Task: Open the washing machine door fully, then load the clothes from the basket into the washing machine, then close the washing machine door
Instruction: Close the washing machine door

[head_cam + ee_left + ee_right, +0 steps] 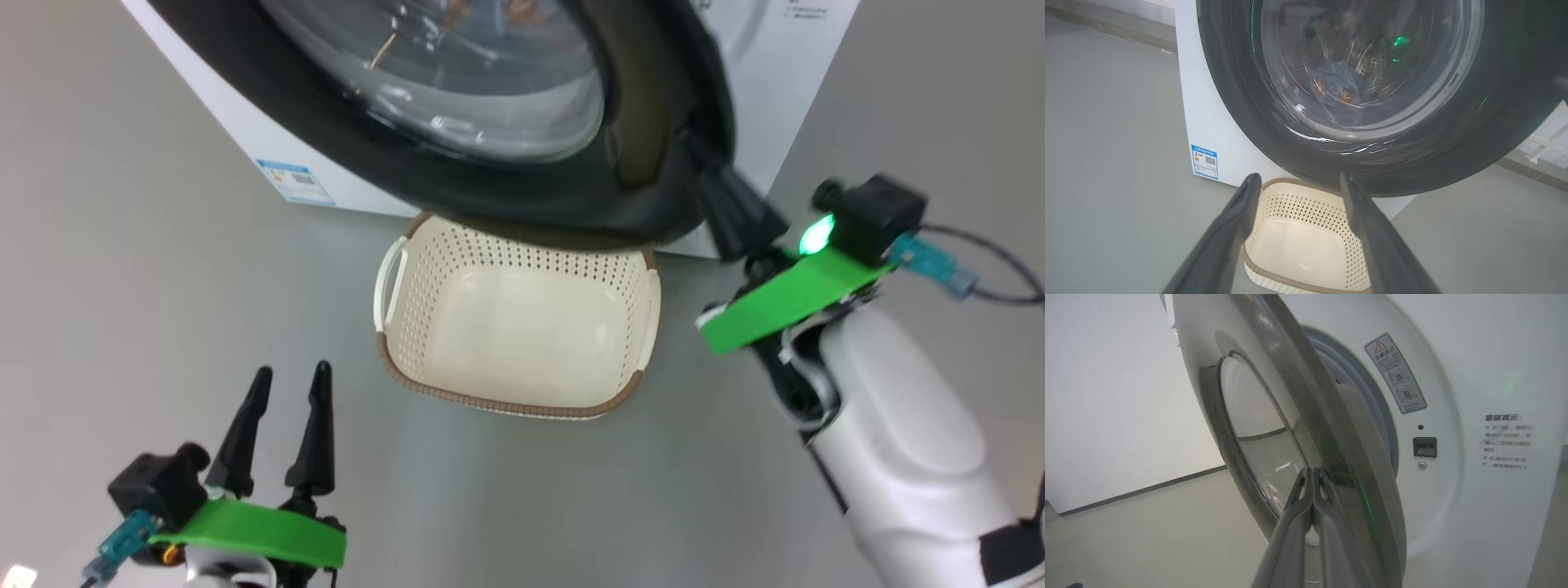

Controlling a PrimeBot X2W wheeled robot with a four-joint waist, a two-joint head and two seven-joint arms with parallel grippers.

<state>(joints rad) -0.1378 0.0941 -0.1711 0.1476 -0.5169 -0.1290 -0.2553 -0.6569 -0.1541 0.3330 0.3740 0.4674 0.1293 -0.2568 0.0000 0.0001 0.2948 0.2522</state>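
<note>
door (457,106) overhanging basket (506,406) rim, blue label (294,181) — leftward

Door (522,192): round, black-rimmed glass; ajar before me.
Clothes (1337,83): blue, orange-printed fabric; inside white washing machine (1208,102).
Basket (522,245): cream perforated plastic, brown-rimmed; beneath Door.

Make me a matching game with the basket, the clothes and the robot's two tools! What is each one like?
Things:
1 basket
2 clothes
3 left tool
4 right tool

States:
A shut
B empty
C open
D inside the washing machine

Pairs: 1-B, 2-D, 3-C, 4-A
</note>
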